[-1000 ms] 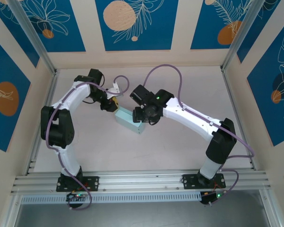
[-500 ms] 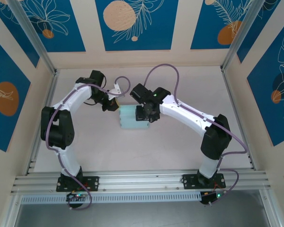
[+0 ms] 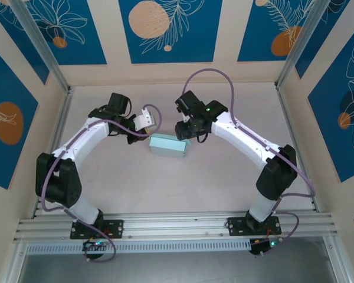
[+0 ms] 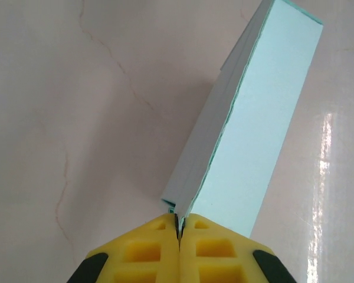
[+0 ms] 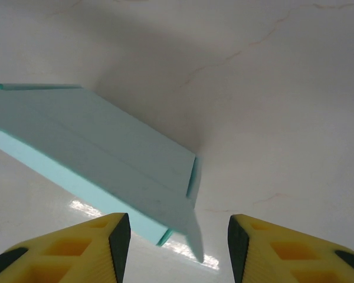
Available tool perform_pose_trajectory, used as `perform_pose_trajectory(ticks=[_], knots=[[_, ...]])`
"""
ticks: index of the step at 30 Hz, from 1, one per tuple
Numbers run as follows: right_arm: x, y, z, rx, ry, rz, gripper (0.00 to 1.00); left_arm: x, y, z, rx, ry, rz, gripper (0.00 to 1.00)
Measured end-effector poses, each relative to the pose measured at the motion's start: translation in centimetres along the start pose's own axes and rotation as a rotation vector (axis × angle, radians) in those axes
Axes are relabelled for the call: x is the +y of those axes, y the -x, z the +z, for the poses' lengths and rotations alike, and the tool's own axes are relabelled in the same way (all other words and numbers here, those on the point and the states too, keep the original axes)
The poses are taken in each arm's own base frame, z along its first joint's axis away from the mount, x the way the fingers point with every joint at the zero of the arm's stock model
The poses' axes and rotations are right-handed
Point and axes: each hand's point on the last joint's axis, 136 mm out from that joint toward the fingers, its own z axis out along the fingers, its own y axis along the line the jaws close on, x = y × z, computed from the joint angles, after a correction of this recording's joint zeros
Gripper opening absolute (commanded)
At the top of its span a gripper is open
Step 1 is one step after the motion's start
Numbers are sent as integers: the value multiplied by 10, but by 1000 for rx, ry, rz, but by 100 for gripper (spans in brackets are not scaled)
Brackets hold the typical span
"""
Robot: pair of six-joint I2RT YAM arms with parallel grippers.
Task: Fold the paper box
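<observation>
The paper box (image 3: pixel 168 145) is a pale mint card box held up above the table between the two arms, long side running left to right. My left gripper (image 3: pixel 143 131) is shut on a thin flap at its left end; the left wrist view has the box (image 4: pixel 248 130) stretching away from the closed yellow fingertips (image 4: pixel 178 227). My right gripper (image 3: pixel 186 134) hangs open just above the box's far right end. In the right wrist view the box (image 5: pixel 100 153) lies ahead, with a loose end flap (image 5: pixel 194 233) pointing between the spread fingers (image 5: pixel 174 250).
The table is pale pink with faint crack lines (image 3: pixel 224 177). Cream walls with blue panels close it in at the back and sides. An aluminium rail (image 3: pixel 177 224) carrying both arm bases runs along the near edge.
The box has turned and moved from under the right gripper to lie flatter between the arms. The right gripper has pulled back towards the far side. The left arm has shifted.
</observation>
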Motion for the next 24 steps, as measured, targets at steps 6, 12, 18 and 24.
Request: perform_pose_trajectory(ticks=[6,12,18,24], knots=[[-3,0,-1,-9,21,-36,49,1,2,0,-6,7,-5,0],[-5,-16,12,43,30,-36,48,0,-3,7,9,-9,-34,0],[-13,-23,18,67,26,-18,40,0,-9,14,30,-24,-53,0],[-15,-22,20,71,23,0,37,1,-10,14,36,-18,-82,0]])
